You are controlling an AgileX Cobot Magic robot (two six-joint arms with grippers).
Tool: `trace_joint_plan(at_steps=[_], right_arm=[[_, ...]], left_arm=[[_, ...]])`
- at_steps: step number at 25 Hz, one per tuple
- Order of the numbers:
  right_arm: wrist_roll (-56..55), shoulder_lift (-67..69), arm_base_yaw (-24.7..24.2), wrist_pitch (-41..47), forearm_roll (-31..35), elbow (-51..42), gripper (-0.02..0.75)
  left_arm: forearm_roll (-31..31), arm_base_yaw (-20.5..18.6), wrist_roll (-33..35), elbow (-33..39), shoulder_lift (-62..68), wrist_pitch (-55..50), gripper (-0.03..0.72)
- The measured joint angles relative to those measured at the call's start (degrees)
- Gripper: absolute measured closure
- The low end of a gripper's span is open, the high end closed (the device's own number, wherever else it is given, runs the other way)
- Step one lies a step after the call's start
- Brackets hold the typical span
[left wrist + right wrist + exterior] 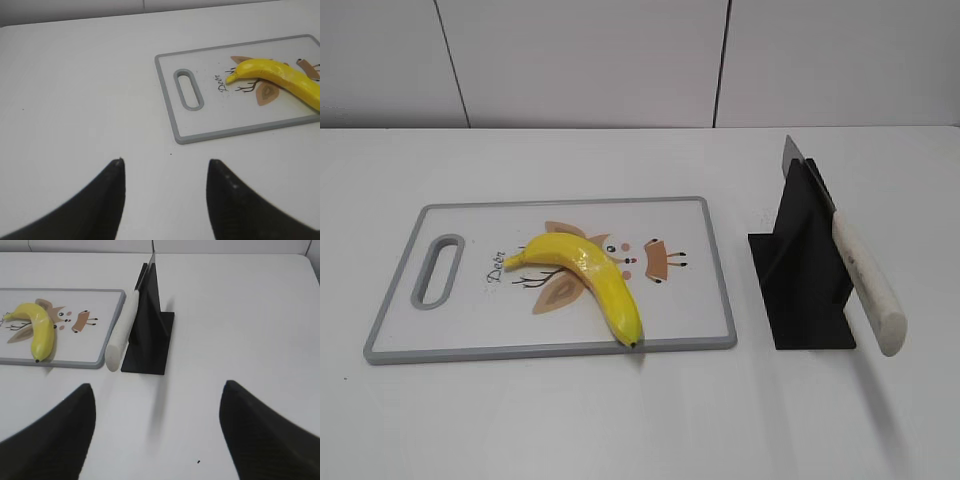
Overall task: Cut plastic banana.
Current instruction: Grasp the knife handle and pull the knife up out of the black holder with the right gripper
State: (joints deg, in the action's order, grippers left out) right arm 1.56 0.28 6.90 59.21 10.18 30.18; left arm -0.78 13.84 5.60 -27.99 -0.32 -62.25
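The plastic banana (588,279), glossy yellow and whole, lies on a white cutting board with a grey rim (704,212). It also shows in the left wrist view (280,79) and the right wrist view (38,329). A knife with a white handle (865,282) leans in a black stand (800,270) right of the board; the right wrist view shows the knife (121,333) too. My left gripper (165,162) is open and empty over bare table left of the board. My right gripper (157,386) is open and empty in front of the stand. Neither gripper shows in the exterior view.
The board has a handle slot (438,270) at its left end and a deer drawing under the banana. The white table (620,410) ends at a pale wall (580,60) behind.
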Motion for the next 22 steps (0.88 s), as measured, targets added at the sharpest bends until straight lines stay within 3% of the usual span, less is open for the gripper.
trace_joint_plan(at_steps=[18,22], right_arm=[[2.1,37.1,0.1,1.8,2.0,10.6,0.146],[2.3,44.4,3.2,1.7,2.0,12.5,0.146]], left_arm=[[0.0,0.0,0.0,0.0,0.0,0.0,0.199],[0.0,0.0,0.0,0.0,0.0,0.0,0.199]])
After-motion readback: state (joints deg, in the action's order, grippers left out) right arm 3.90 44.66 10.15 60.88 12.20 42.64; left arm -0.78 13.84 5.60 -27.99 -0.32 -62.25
